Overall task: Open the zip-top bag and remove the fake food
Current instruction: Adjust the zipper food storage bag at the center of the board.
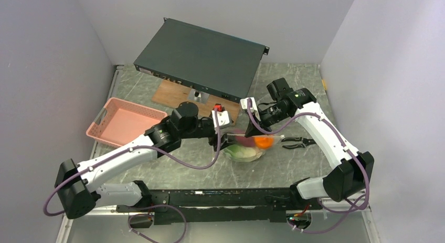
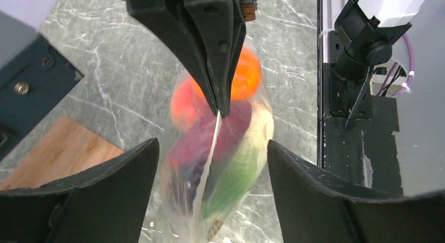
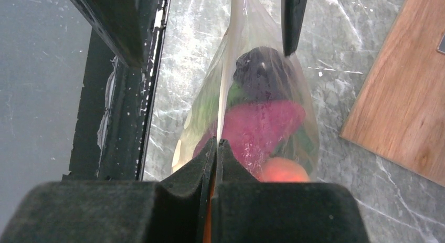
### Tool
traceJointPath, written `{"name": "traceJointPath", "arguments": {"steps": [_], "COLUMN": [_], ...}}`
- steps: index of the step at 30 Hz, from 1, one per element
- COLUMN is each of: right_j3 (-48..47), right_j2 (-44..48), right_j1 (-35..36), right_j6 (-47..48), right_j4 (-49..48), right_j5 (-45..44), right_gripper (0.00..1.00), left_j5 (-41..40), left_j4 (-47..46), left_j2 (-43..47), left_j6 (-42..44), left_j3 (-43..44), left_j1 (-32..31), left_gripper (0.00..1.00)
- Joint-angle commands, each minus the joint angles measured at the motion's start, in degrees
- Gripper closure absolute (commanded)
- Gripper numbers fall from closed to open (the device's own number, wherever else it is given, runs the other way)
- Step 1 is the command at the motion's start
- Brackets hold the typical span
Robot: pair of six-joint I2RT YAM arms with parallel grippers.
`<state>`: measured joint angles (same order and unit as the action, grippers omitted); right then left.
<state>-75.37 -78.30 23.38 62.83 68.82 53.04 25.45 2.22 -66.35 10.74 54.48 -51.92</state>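
The zip-top bag (image 1: 246, 148) is a clear pouch in the middle of the table, full of fake food. An orange ball (image 2: 246, 75), a dark purple-red piece (image 3: 262, 127) and a green piece (image 2: 236, 175) show through the plastic. My right gripper (image 3: 216, 144) is shut on the bag's pale zip strip (image 2: 210, 154); it enters the left wrist view from above as the right gripper (image 2: 220, 111). My left gripper (image 2: 211, 148) stands open, one finger on each side of the bag, not touching it. In the top view the left gripper (image 1: 226, 143) is at the bag's left end.
Black pliers (image 1: 296, 143) lie just right of the bag. A pink mesh basket (image 1: 126, 122) stands at the left. Behind are a wooden board (image 1: 173, 92) and a dark flat equipment box (image 1: 202, 56).
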Motion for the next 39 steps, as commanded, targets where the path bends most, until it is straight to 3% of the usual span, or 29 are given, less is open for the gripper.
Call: {"name": "traceJointPath", "arguments": {"steps": [1, 12, 18, 20, 22, 27, 31, 35, 39], "right_j3": [-0.12, -0.30, -0.06, -0.04, -0.10, -1.06, 0.17, 2.96, 4.59], "right_j2": [0.01, -0.51, -0.88, -0.89, -0.84, -0.62, 0.40, 1.32, 0.39], "right_j1": [0.22, 0.08, 0.06, -0.06, -0.85, -8.69, -12.50, -15.70, -18.33], "right_j6": [-0.08, 0.13, -0.02, -0.31, -1.74, 0.90, 4.86, 5.25, 9.63], "right_j4": [-2.19, -1.49, -1.43, -1.64, -2.27, 2.85, 7.04, 6.77, 8.92], "right_j5": [4.24, 5.91, 6.76, 7.06, 7.73, 14.81, 17.37, 19.46, 20.08], "right_gripper": [1.00, 1.00, 1.00, 1.00, 1.00, 0.64, 0.45, 0.38, 0.37], "left_j5": [-0.04, -2.89, -4.66, -5.26, -6.18, -8.73, -11.25, -13.40, -14.11], "left_j4": [1.56, 4.54, 4.47, 4.90, 4.48, -2.56, -6.25, -10.15, -11.27], "left_j2": [-3.34, -7.16, -8.25, -8.27, -7.31, 0.15, 4.99, 9.30, 11.90], "left_j6": [5.25, 8.51, 8.34, 7.89, 5.91, -2.19, -6.96, -10.20, -12.07], "left_j3": [4.14, 5.24, 5.57, 5.56, 4.44, -3.56, -9.39, -14.73, -16.78], "left_j1": [-1.48, -1.87, -1.87, -1.87, -1.74, 0.13, 0.75, 1.49, 2.16], "left_gripper": [0.26, 0.55, 0.83, 1.00, 1.00, 1.00, 1.00, 1.00, 1.00]}}
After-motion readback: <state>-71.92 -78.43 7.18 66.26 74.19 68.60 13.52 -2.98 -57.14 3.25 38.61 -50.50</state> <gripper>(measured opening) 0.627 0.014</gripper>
